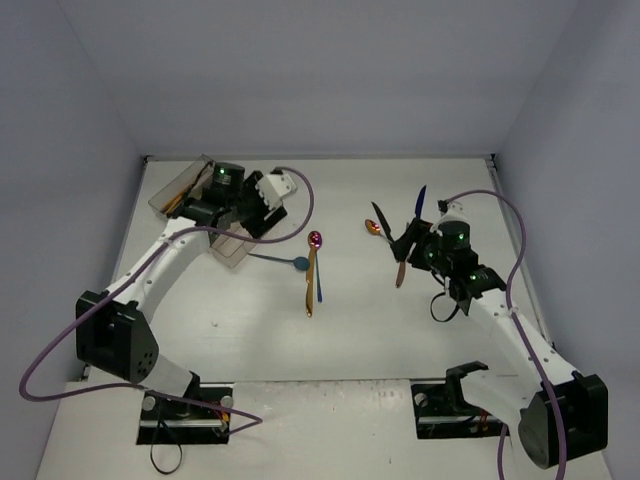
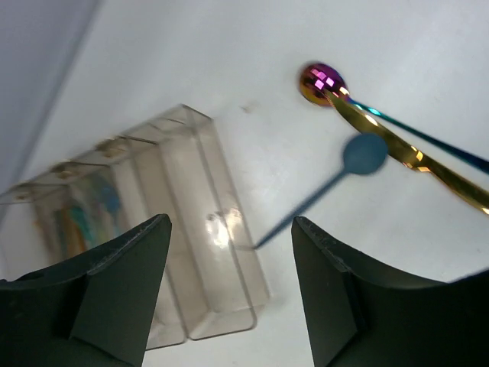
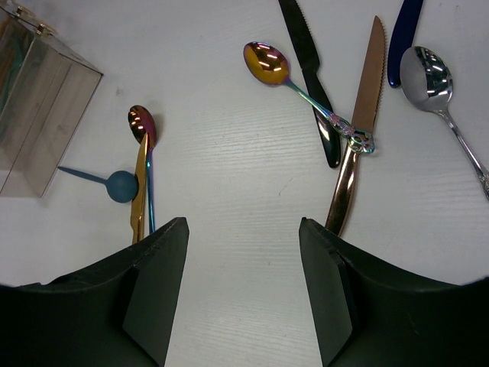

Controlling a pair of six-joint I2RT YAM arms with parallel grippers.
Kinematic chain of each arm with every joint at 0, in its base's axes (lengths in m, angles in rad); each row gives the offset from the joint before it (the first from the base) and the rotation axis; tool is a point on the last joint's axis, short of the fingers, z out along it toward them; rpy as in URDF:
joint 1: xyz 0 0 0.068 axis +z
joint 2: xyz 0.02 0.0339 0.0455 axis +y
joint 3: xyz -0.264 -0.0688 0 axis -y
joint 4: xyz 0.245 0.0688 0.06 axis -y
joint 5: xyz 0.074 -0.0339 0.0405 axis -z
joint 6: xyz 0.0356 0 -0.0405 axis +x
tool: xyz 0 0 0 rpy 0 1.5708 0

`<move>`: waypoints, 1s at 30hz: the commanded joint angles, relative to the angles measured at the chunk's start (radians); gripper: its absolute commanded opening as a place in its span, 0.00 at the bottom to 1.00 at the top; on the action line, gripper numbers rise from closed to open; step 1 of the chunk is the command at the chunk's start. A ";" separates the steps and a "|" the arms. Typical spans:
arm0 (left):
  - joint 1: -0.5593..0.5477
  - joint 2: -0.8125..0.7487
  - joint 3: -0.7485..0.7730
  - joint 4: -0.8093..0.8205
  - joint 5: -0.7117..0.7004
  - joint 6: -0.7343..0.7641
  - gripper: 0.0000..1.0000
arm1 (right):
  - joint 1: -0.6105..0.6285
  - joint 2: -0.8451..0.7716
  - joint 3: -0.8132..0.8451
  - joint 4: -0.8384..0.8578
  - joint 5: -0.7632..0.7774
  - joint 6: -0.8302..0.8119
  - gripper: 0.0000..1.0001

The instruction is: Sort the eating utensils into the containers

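Because the tray (image 2: 187,183) sits directly under my left gripper (image 2: 229,229), I see its compartments between the fingers, which are spread wide and hold nothing. Blurred utensils (image 2: 76,218) lie in the compartments to that gripper's left. Ahead and to its right, a blue spoon (image 2: 365,153) reaches its handle to the tray wall, with a gold knife (image 2: 397,149) and pink spoon (image 2: 321,80) just beyond. My right gripper (image 3: 243,229) is equally wide and empty. Ahead of it a rainbow spoon (image 3: 267,63) crosses a black knife (image 3: 309,69), with a copper knife (image 3: 359,130), blue handle (image 3: 403,38) and silver spoon (image 3: 428,69) further right.
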 commanded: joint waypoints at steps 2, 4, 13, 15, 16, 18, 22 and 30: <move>-0.072 0.024 -0.093 -0.061 0.054 0.084 0.62 | -0.007 -0.086 -0.038 0.032 -0.028 0.012 0.57; -0.094 0.059 -0.096 -0.068 0.054 0.107 0.62 | -0.006 -0.108 -0.052 0.029 -0.032 0.018 0.57; -0.114 0.264 -0.024 -0.092 0.045 0.170 0.62 | -0.006 -0.168 -0.093 -0.003 -0.055 0.024 0.58; -0.120 0.309 0.001 -0.091 0.046 0.176 0.62 | -0.007 -0.177 -0.096 -0.011 -0.057 0.024 0.58; -0.122 0.328 0.008 -0.090 0.045 0.181 0.62 | -0.007 -0.177 -0.096 -0.014 -0.057 0.024 0.58; -0.129 0.359 0.029 -0.090 0.041 0.188 0.62 | -0.006 -0.175 -0.096 -0.019 -0.058 0.023 0.58; -0.137 0.408 0.051 -0.085 0.036 0.198 0.62 | -0.006 -0.169 -0.096 -0.021 -0.064 0.025 0.58; -0.138 0.463 0.051 -0.051 0.029 0.196 0.62 | -0.007 -0.163 -0.101 -0.021 -0.068 0.027 0.58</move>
